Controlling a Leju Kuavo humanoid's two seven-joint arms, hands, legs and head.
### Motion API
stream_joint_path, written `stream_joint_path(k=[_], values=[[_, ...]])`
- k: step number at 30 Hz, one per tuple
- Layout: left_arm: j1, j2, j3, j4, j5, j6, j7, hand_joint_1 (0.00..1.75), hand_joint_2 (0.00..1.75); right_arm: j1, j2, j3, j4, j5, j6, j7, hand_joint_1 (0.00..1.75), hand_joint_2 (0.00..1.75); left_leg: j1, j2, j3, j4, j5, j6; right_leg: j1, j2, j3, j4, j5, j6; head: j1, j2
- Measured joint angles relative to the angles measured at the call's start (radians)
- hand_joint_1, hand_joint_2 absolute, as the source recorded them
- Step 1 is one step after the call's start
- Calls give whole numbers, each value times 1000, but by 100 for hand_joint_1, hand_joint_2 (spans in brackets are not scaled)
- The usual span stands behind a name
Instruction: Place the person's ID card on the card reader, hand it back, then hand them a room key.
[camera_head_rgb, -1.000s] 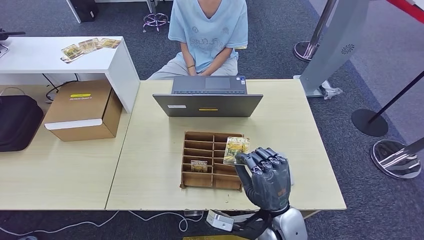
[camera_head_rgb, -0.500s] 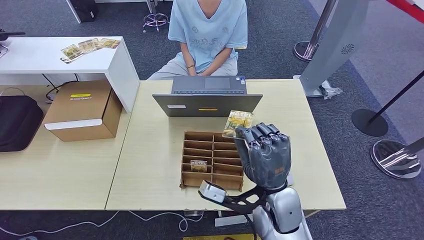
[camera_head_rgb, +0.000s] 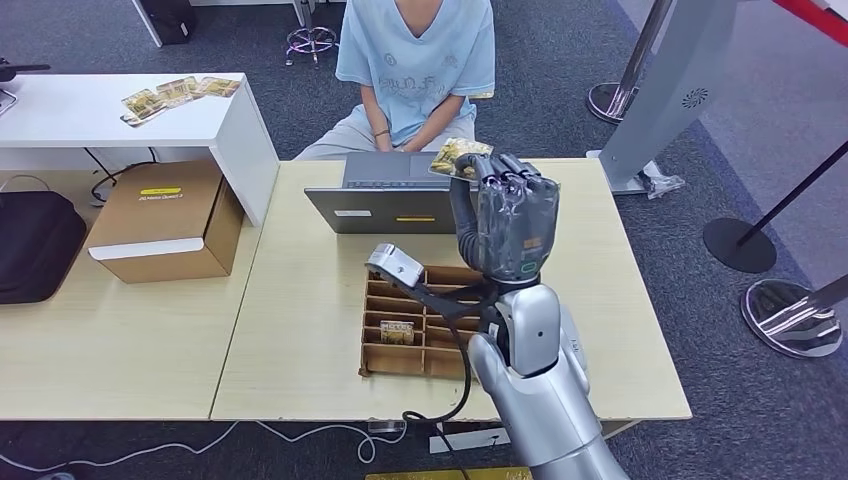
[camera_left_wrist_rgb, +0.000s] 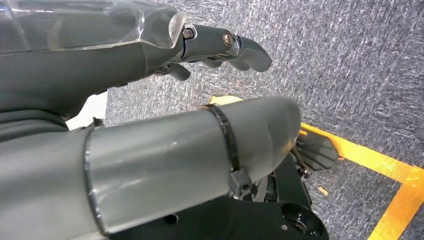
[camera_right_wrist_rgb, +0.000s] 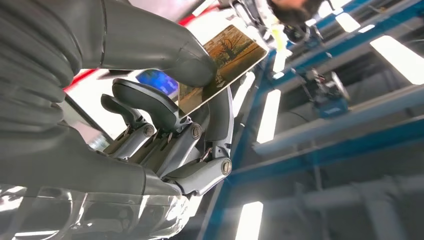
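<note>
My right hand (camera_head_rgb: 505, 225) is raised above the laptop (camera_head_rgb: 400, 208), in front of the seated person (camera_head_rgb: 415, 60). It pinches a picture-printed card (camera_head_rgb: 458, 157) between thumb and fingers, the card's free end pointing toward the person. In the right wrist view the same card (camera_right_wrist_rgb: 227, 57) sits under the thumb of the hand (camera_right_wrist_rgb: 150, 115). A cardboard card organizer (camera_head_rgb: 400, 300) lies on the table below my arm, with another card (camera_head_rgb: 397, 332) standing in one slot. My left hand (camera_left_wrist_rgb: 150, 50) hangs over the carpet with fingers stretched out and nothing in them.
Several more cards (camera_head_rgb: 175, 93) lie on the white side table at the far left. A cardboard box (camera_head_rgb: 165, 220) and a black bag (camera_head_rgb: 35, 245) sit on the left desk. Stanchion bases (camera_head_rgb: 790, 315) stand on the floor to the right.
My right hand has lifted the card from over the organizer and carried it forward, above the laptop, toward the person. The person has stayed seated.
</note>
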Motion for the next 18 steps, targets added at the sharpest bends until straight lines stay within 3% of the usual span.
stream_joint_path(k=[10, 18], values=[[-3, 5, -20, 0, -17, -7, 0, 0, 0, -176, -13, 1, 282, -10, 0, -8, 175, 175, 0, 0, 0, 0, 0, 0, 0, 0, 0, 0, 1, -1, 0, 0], [-5, 9, -24, 0, -17, -8, 0, 0, 0, -224, -14, -7, 376, -10, 0, -8, 175, 175, 0, 0, 0, 0, 0, 0, 0, 0, -1, 0, 1, -1, 0, 0]])
